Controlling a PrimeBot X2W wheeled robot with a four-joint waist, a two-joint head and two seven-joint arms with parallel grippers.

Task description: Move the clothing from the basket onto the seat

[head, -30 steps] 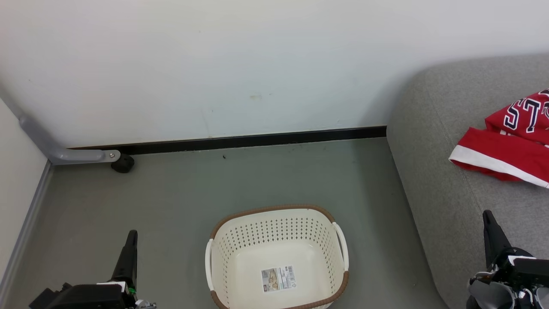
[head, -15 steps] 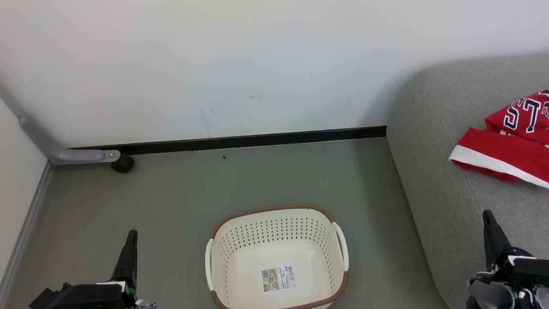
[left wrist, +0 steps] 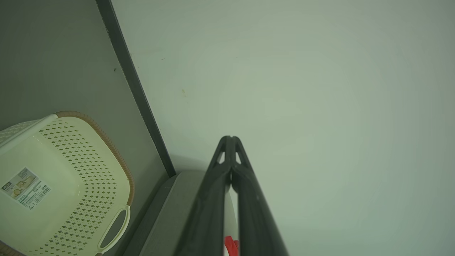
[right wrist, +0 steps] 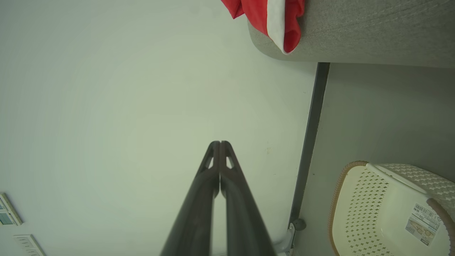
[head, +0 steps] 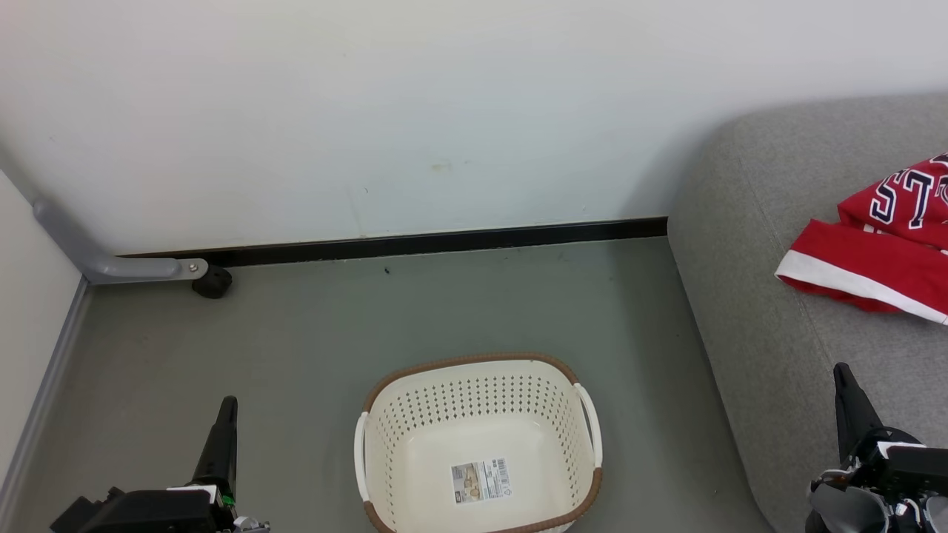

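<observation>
Plainly, the clothing (head: 881,252) is laid on the seat (head: 763,348), well apart from the basket (head: 474,360). Fingers of the left gripper (left wrist: 230,138) and the right gripper (right wrist: 219,143) are pressed together.

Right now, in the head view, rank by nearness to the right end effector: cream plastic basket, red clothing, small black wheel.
1. Red clothing, on the grey fabric seat ahead of the right end effector.
2. Cream perforated plastic basket, floor, to its left.
3. Small black wheel, far left at the wall.
</observation>
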